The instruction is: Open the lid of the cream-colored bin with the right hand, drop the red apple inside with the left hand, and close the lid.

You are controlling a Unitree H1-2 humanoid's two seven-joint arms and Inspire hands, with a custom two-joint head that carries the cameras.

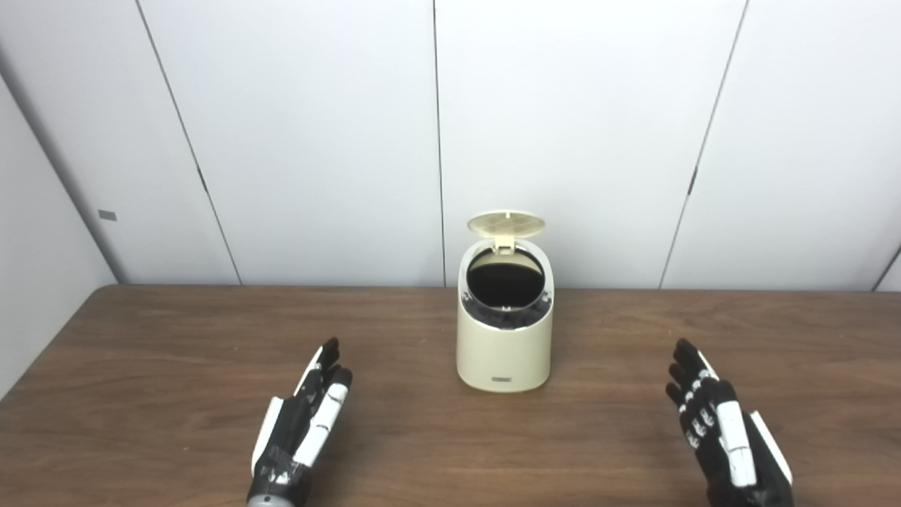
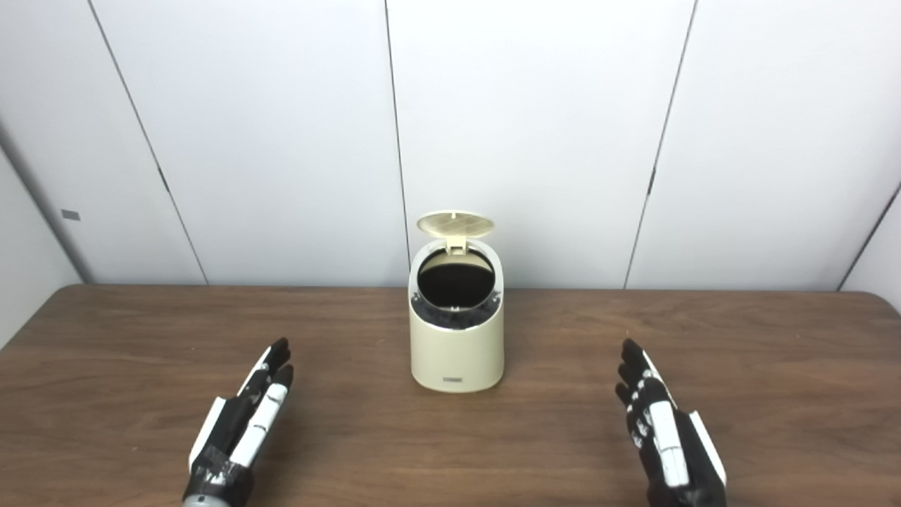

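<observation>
Cream-colored bin (image 1: 504, 348) is standing mid-table, lid (image 1: 505, 223) up; left hand (image 1: 301, 426) and right hand (image 1: 725, 429) are hovering unclenched, grasping nothing; apple possibly inside, so closing risks tipping it.

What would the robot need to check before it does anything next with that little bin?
1. Lid open: ok, it stands up behind the opening.
2. Cream-colored bin upright on the table: ok.
3. Red apple located: not ok, none shows on the table or in either hand.
4. Apple already inside: cannot tell, the interior is dark.
5. Left hand free: ok, open.
6. Right hand free to shut the lid: ok, open.
</observation>
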